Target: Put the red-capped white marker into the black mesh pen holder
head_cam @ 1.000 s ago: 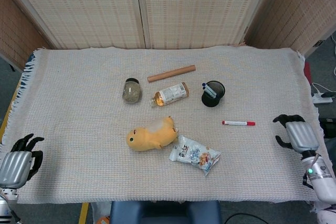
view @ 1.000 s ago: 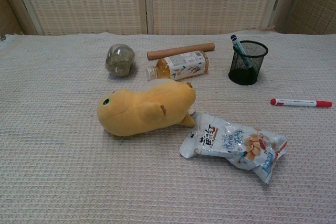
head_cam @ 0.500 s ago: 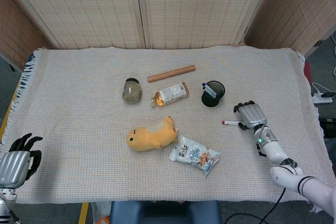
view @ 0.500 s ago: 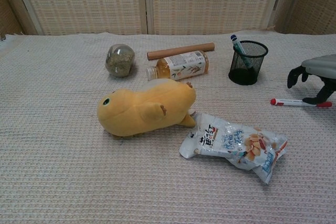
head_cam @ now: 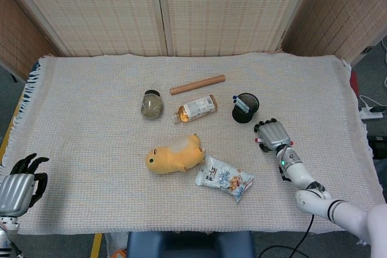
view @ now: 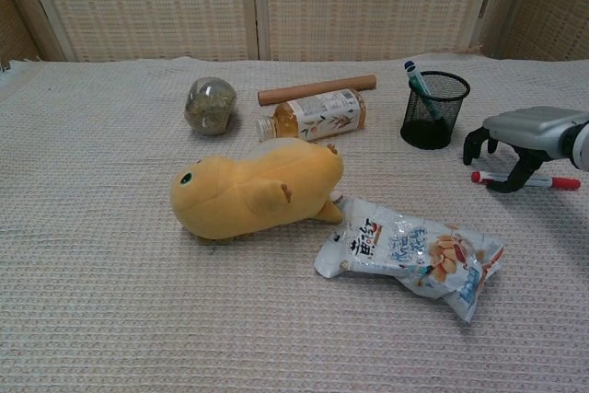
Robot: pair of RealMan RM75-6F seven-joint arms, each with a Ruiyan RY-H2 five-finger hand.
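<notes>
The red-capped white marker [view: 548, 181] lies flat on the woven cloth, right of the snack bag. In the head view only its red ends [head_cam: 291, 143] show beside my right hand [head_cam: 273, 134]. That right hand [view: 520, 131] arches over the marker's left half, fingers curved down and apart, thumb [view: 509, 179] low against the marker. The marker still rests on the cloth. The black mesh pen holder [head_cam: 246, 107] [view: 434, 109] stands upright just behind and left of the hand, with a blue marker in it. My left hand [head_cam: 18, 188] hangs off the table's front left corner, holding nothing.
A yellow plush [head_cam: 175, 154] [view: 253, 192] and a snack bag [head_cam: 225, 178] [view: 409, 250] lie mid-table. Behind them are a tea bottle [head_cam: 196, 108] on its side, a round jar [head_cam: 152, 104] and a wooden rod [head_cam: 197, 84].
My right hand has come in from the table's right edge, moving left, and now sits over the marker near the pen holder. The left hand and marker have stayed put.
</notes>
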